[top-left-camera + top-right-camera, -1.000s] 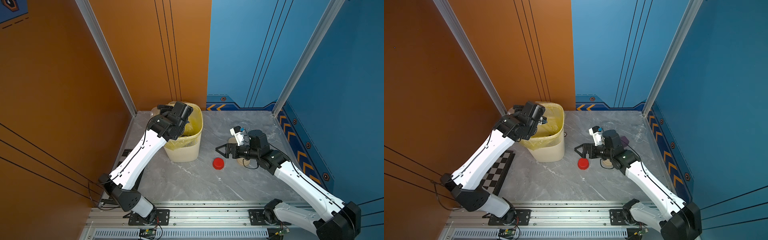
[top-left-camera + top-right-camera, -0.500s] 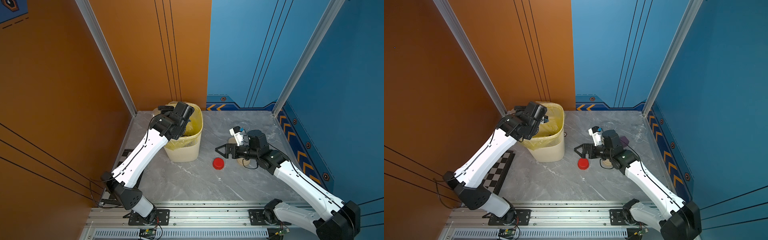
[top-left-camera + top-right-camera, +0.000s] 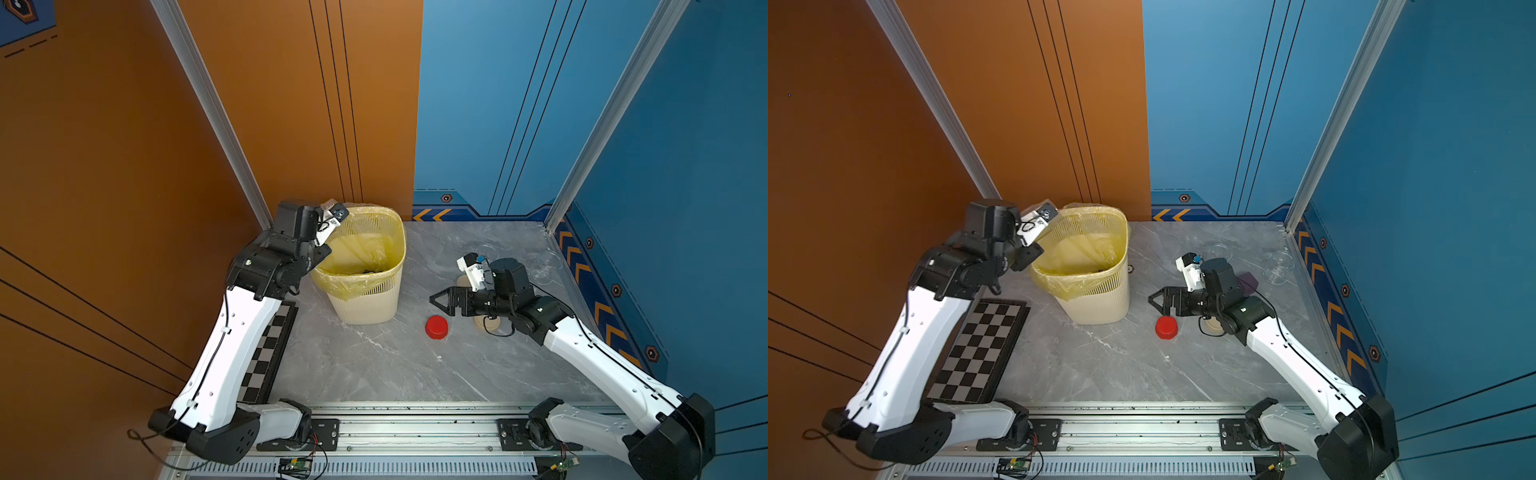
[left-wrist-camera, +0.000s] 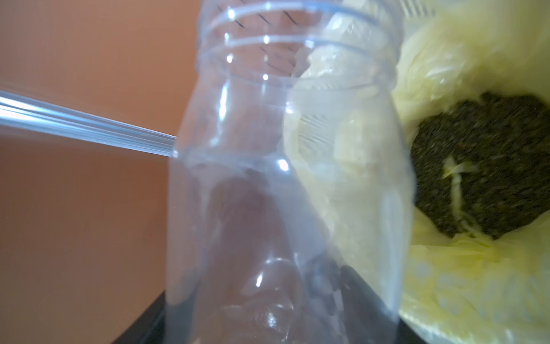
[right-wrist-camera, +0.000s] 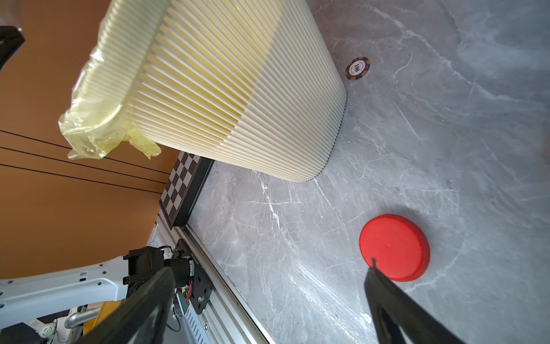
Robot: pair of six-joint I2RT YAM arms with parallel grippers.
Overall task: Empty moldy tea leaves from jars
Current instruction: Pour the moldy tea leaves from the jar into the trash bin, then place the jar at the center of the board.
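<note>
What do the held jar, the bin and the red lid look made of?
Jar: clear glass or plastic, glossy; see-through, moulded threads.
Bin: matte cream plastic; moulded slats.
Red lid: plastic, likely; satin sheen, smooth side.

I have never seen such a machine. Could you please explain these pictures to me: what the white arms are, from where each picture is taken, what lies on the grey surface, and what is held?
These are two robot arms, each ending in a claw. Two pictures look down on the whole scene from above, almost alike; the other two come from a camera on each arm's wrist. On the grey table stand a cream bin lined with a yellow bag, a red lid and, at the back, faint clear jars; a chessboard lies at the left edge. The left claw holds an open jar, seemingly empty, at the bin's rim; dark tea leaves lie in the bag. The right claw is open and empty, near the red lid.
</note>
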